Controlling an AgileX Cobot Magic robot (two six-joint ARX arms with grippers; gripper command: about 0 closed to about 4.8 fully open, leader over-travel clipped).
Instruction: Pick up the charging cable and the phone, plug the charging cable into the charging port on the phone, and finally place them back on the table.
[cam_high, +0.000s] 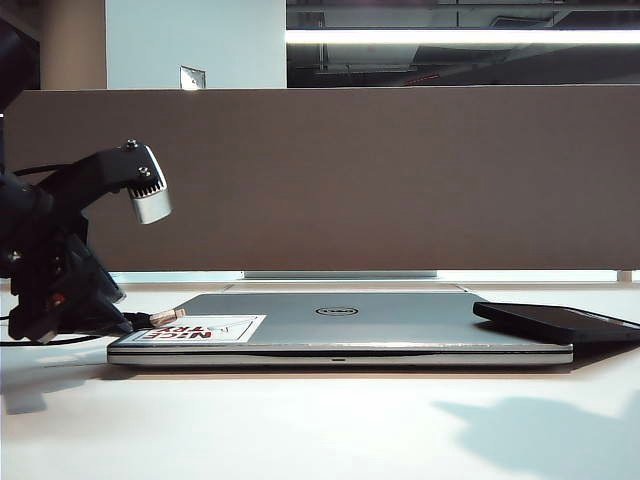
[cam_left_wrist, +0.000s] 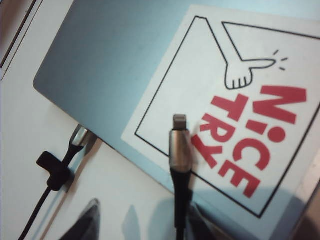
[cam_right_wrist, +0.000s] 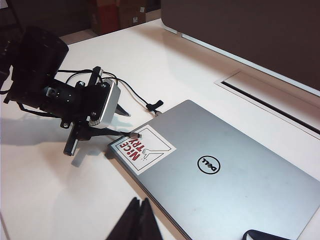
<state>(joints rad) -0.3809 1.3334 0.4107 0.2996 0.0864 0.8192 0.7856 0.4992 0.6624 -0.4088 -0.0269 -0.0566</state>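
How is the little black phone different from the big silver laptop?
The thin glossy black phone is much smaller than the flat silver Dell laptop. The phone is dark and plain; the laptop is pale grey with a red-lettered sticker. The phone rests partly on the laptop's corner. Both are flat rectangles.

I work in an office: white desk (cam_high: 320, 430), grey divider panel (cam_high: 330, 180) at twelve o'clock, Dell laptop (cam_high: 340, 325).
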